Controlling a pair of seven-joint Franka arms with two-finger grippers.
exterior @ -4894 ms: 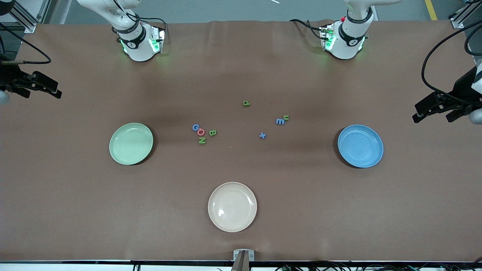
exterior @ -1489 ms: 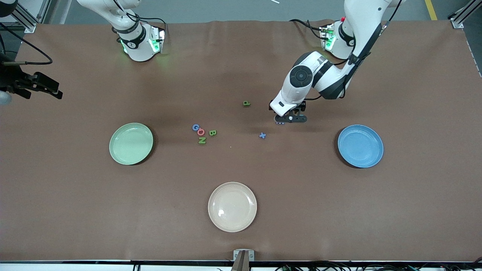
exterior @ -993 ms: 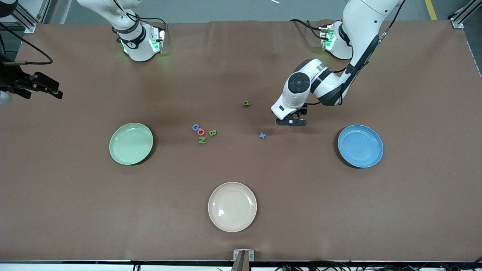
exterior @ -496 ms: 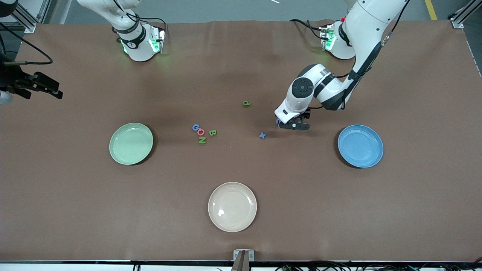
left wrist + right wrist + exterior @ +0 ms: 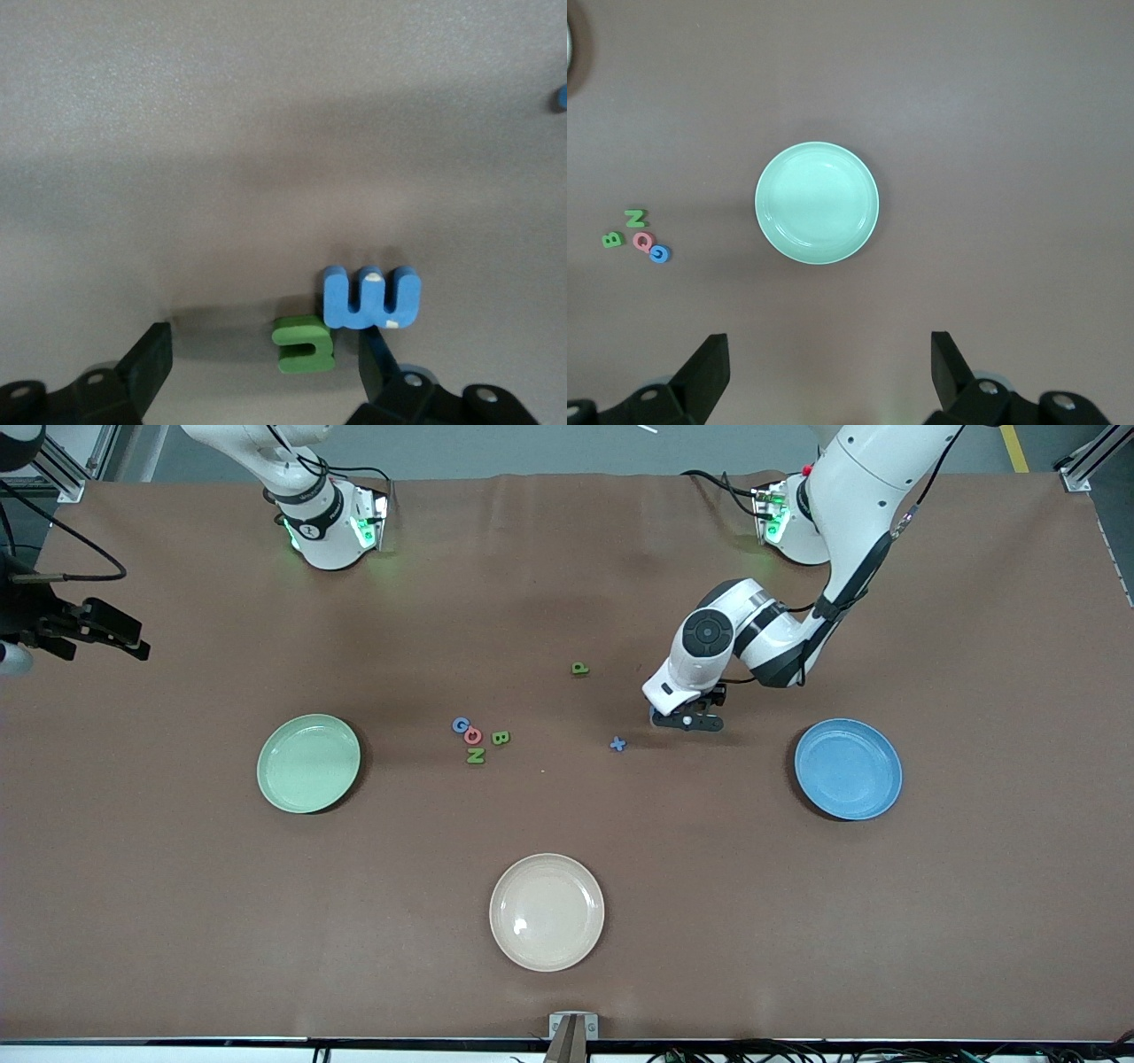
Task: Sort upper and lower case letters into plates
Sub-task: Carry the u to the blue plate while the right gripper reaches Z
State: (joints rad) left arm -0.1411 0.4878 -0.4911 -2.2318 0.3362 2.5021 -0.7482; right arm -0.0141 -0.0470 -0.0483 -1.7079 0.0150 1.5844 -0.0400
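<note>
My left gripper (image 5: 682,720) is down at the table close beside the blue x (image 5: 617,744). Its wrist view shows the left gripper (image 5: 266,359) open around a small green n (image 5: 304,343), with a blue m (image 5: 370,297) touching that letter just past one fingertip (image 5: 381,363). Capital letters G (image 5: 460,725), Q (image 5: 473,735), B (image 5: 500,738) and N (image 5: 476,755) lie clustered beside the pale green plate (image 5: 308,763). My right gripper (image 5: 133,642) waits open, high at the right arm's end; its wrist view looks down on the green plate (image 5: 817,203).
A cream plate (image 5: 547,911) sits nearest the front camera, mid-table. A green lower-case letter (image 5: 579,668) lies alone, farther from the camera than the x. Both sorting plates hold nothing. The capital cluster (image 5: 636,237) also shows in the right wrist view.
The left arm swung in from its end of the table and came down over the m and n, and its fingers have narrowed slightly. The right arm has not moved.
</note>
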